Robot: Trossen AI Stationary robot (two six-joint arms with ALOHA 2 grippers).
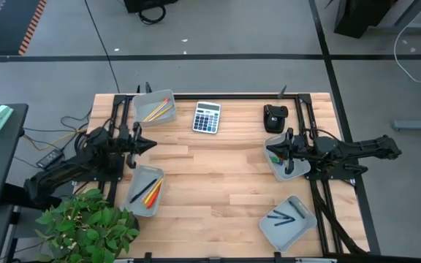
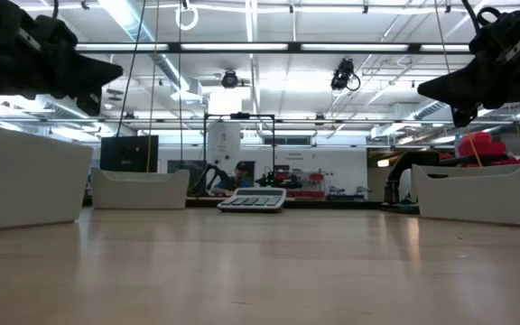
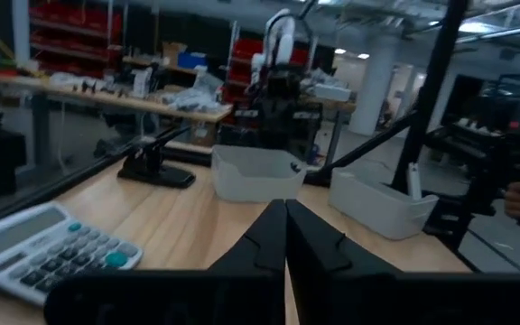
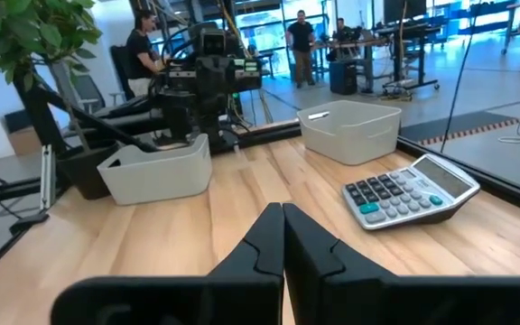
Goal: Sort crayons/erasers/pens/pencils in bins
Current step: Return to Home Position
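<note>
Bins (image 1: 156, 107) sit at the table's four corners: pencils (image 1: 156, 111) far left, crayons (image 1: 149, 193) near left, erasers (image 1: 275, 158) far right, pens (image 1: 284, 216) near right. The left gripper (image 1: 152, 144) and right gripper (image 1: 270, 150) hover pressed together, empty, facing across the bare middle, a calculator (image 1: 207, 117) beyond.

grey bins (image 1: 156, 108), pale wood table (image 1: 218, 175), white calculator (image 1: 206, 117).

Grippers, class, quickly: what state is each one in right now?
Left gripper: shut, holding nothing, above the table's left side.
Right gripper: shut, holding nothing, above the table's right side.
</note>
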